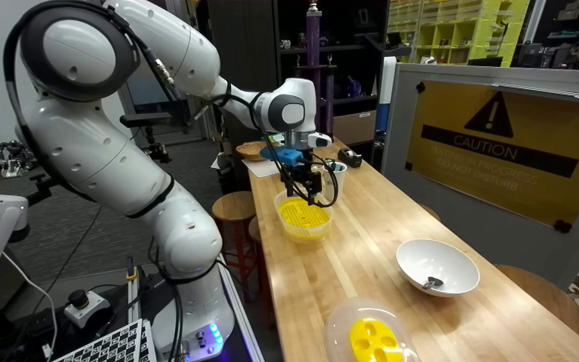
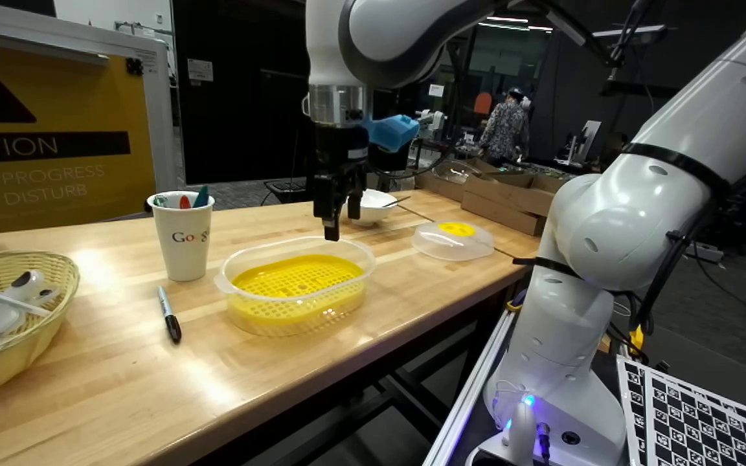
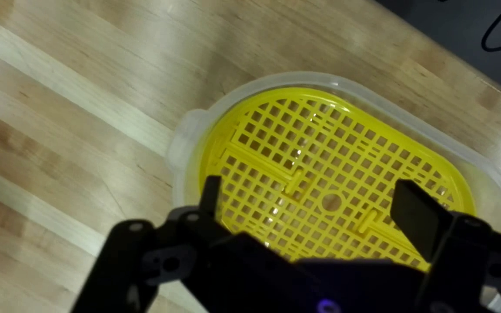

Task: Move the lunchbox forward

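The lunchbox is an oval clear plastic tub with a yellow grid insert, upright on the wooden table; it shows in both exterior views (image 1: 305, 221) (image 2: 298, 285). In the wrist view the lunchbox (image 3: 320, 143) fills the middle, and its near part is hidden behind the gripper body. My gripper (image 1: 301, 193) points down above the lunchbox. In an exterior view the gripper (image 2: 342, 226) appears over the tub's far rim. In the wrist view the gripper (image 3: 311, 184) has its black fingers wide apart, with nothing between them.
A clear lid with a yellow centre (image 1: 340, 322) and a white bowl (image 1: 440, 256) with a spoon stand along the table. A white cup (image 2: 184, 249), a marker (image 2: 169, 314) and a wicker basket (image 2: 62, 304) are near the lunchbox. A tape dispenser (image 1: 350, 157) sits farther off.
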